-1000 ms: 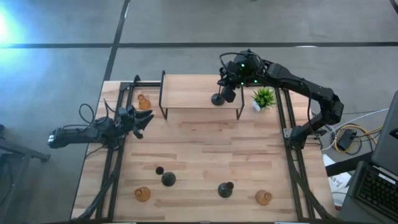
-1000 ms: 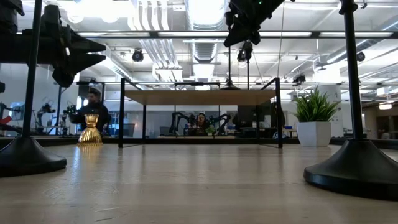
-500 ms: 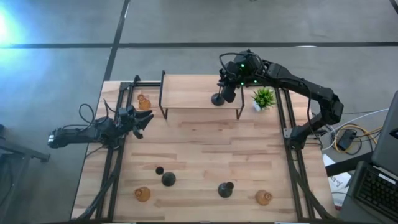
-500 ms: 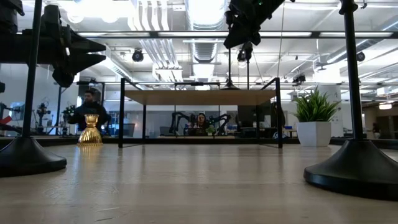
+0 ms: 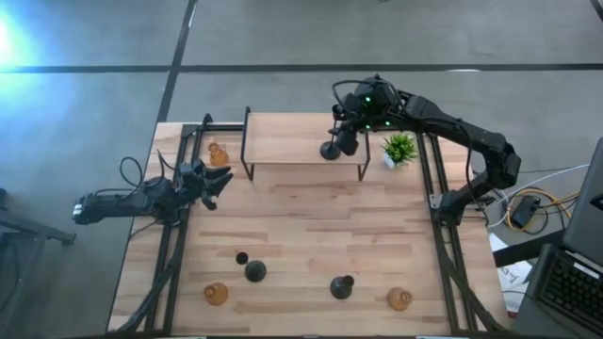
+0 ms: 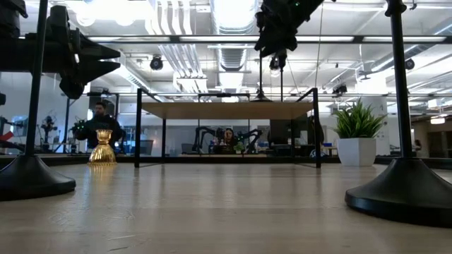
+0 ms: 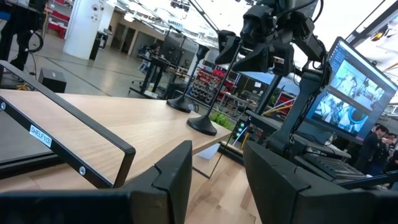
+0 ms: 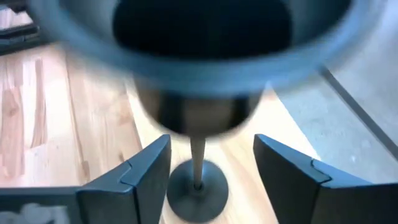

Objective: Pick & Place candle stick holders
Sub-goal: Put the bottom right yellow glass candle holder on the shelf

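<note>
**Right hand released above black holder on the shelf**

Right hand (image 5: 345, 139) sits over the right part of the raised wooden shelf (image 5: 283, 138), at the far side of the desk (image 5: 311, 235). In the right wrist view its two dark fingers (image 8: 146, 171) stand apart on either side of a black candle stick holder (image 8: 198, 186); the stem and round base show between them with a gap on each side, so the hand is released and not grasping. The holder stands upright on the shelf, its top cup filling the near part of that view. In the high view the base (image 5: 328, 150) shows just beside the hand.

Left hand (image 5: 212, 185) waits at the left edge of the desk, near the left end of the shelf. Its fingers (image 7: 177, 177) are parted, nothing between them.

Other holders:
- amber holder (image 5: 218, 153) at the far left of the desk, beside the shelf's left legs; upright in the low view (image 6: 103, 147).
- near row: amber holder (image 5: 216, 294), two black holders (image 5: 255, 272) and (image 5: 342, 286), amber holder (image 5: 399, 299).
- small black round piece (image 5: 242, 258) just beside the left black holder; cannot tell what it is.

Green potted plant (image 5: 399, 148) stands right of the shelf, near the right hand.
</note>
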Robot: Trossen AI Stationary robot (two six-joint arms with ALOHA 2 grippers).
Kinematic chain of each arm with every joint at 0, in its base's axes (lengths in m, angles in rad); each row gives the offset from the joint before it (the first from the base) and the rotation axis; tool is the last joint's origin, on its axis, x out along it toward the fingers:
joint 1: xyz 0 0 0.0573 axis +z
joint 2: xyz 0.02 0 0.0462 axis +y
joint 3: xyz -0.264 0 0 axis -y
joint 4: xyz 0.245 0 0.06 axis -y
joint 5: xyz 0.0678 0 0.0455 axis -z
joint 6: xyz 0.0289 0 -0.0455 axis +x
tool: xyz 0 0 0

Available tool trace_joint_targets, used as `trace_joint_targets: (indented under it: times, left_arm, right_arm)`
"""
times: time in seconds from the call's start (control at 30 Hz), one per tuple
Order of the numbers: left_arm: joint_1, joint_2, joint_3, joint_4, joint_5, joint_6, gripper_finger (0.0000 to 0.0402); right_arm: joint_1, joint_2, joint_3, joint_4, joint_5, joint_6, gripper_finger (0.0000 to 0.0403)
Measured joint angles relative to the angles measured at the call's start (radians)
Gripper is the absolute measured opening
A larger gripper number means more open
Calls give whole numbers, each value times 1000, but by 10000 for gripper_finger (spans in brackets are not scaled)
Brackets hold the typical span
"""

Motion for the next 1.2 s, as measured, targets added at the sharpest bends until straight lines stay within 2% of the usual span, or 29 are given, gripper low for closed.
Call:
trace_joint_targets:
  times: [0.3,0.63,0.83,1.0,1.2]
  left_arm:
    - [0,0,0,0,0,0,149]
    - [0,0,0,0,0,0,149]
    - [0,0,0,0,0,0,149]
    - [0,0,0,0,0,0,149]
    - [0,0,0,0,0,0,149]
  right_arm:
    - [-3,-44,0,-119,22,16,255]
    - [-4,-198,0,-216,26,45,227]
    - [31,-311,0,-357,-17,163,212]
    - [124,-379,0,-420,-83,313,197]
    - [358,-387,0,-612,-83,555,169]
